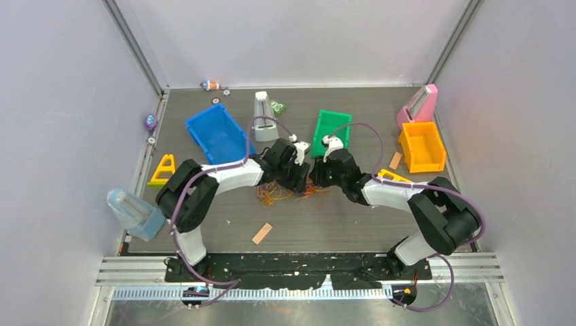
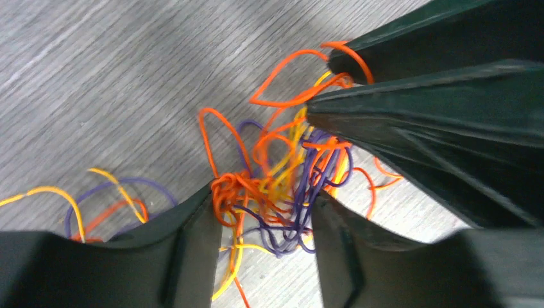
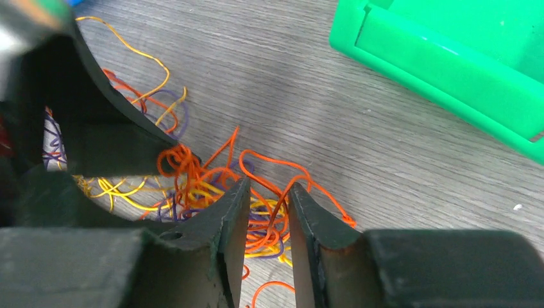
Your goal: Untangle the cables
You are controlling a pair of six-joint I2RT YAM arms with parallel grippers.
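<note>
The cables [image 1: 284,194] lie as one tangle of thin orange, yellow and purple strands on the dark wood-grain table, below both gripper heads. In the left wrist view the knot of cables [image 2: 276,186] sits between the wide-apart jaws of my left gripper [image 2: 263,196], which is open around it. The right gripper's black fingers [image 2: 423,102] reach in from the upper right, with orange loops at their tips. In the right wrist view my right gripper [image 3: 269,187] has a narrow gap between its jaws, and orange cables [image 3: 269,224] run through it. From above, the left gripper [image 1: 297,182] and right gripper [image 1: 318,180] nearly touch.
A blue bin [image 1: 217,132] stands behind the left arm and a green bin [image 1: 331,132] just beyond the grippers, close in the right wrist view [image 3: 449,58]. An orange bin [image 1: 422,146] sits far right. A tan stick [image 1: 261,233] lies near the front.
</note>
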